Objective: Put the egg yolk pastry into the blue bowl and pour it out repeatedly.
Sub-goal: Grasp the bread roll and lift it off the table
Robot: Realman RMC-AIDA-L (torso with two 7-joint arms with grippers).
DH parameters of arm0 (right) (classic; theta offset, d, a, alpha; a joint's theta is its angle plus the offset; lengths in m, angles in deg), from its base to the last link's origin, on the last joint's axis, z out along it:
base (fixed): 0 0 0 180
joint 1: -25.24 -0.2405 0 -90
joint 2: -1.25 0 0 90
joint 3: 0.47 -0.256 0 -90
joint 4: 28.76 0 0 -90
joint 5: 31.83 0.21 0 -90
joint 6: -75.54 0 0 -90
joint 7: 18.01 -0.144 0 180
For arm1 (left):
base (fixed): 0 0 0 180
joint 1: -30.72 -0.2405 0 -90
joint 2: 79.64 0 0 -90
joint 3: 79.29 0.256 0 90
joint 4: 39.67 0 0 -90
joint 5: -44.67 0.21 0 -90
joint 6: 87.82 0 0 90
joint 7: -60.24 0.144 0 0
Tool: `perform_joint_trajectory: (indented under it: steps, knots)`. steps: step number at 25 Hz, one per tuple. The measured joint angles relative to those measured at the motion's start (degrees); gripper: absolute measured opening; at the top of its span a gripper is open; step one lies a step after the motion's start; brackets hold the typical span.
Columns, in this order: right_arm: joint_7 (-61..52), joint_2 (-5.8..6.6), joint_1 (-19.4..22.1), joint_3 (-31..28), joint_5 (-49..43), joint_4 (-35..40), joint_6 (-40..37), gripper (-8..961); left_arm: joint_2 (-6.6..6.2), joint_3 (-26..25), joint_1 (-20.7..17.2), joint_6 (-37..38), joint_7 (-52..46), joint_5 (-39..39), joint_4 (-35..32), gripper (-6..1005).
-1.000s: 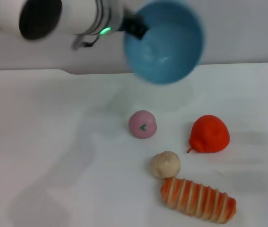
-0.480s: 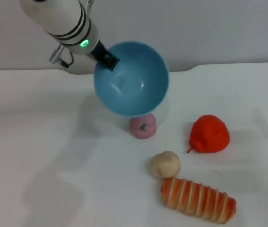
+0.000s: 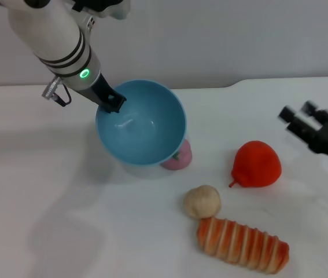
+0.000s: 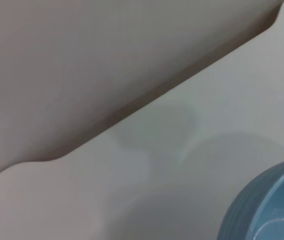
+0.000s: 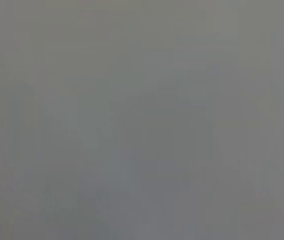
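The blue bowl (image 3: 141,122) is clamped at its rim by the left gripper (image 3: 111,102) fingers, tilted, empty, ready for loading. The egg yolk pastry (image 3: 202,201) lies on the tabletop (image 3: 65,220) near the bowl. The right gripper (image 3: 297,119) is well off the bowl, fingers apart.

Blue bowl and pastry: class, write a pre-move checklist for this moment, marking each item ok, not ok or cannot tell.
1. Left gripper grips the blue bowl at its rim: ok.
2. Bowl interior free of food: ok, only the glossy inside shows.
3. Bowl resting flat on the table: not ok; it looks tilted toward the camera and covers part of the pink ball.
4. Egg yolk pastry reachable: ok from above, though it lies against the striped bread loaf.
5. Right gripper open for a pick: ok; it hovers past the red fruit.
6. Right wrist view useful: not ok, blank grey.
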Motion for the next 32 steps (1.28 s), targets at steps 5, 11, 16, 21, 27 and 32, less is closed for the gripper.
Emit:
perform_joint_trajectory:
  steps: [5,11,16,21,27,32]
  knots:
    - [-25.76,0.07,-0.10,-0.09,-18.70,11.95,3.89,679,0.18,0.06,-1.03,1.06,0.27,-0.20,0.57,0]
    - [-50.28,0.09,-0.43,-0.53,-35.65,22.78,0.28,673,0.41,0.12,-1.08,2.33,0.29,-0.34,0.91,0]
    - [-60.95,0.80,-2.49,-0.32,-36.71,23.35,-2.68,668,0.45,0.17,-0.83,2.86,0.29,-0.34,0.47,0]
    - [-71.08,1.18,-3.72,-0.28,-39.76,22.70,-0.92,663,0.47,0.27,-0.99,3.04,0.29,-0.50,0.56,0]
    - [-77.10,1.44,-6.32,-0.10,-46.65,20.05,0.35,657,0.48,0.40,-1.15,3.19,0.29,-0.50,0.39,-1]
    - [-77.00,0.90,-10.17,0.01,-48.29,15.46,3.64,653,0.68,0.53,-1.36,3.74,0.29,-0.55,0.74,-1]
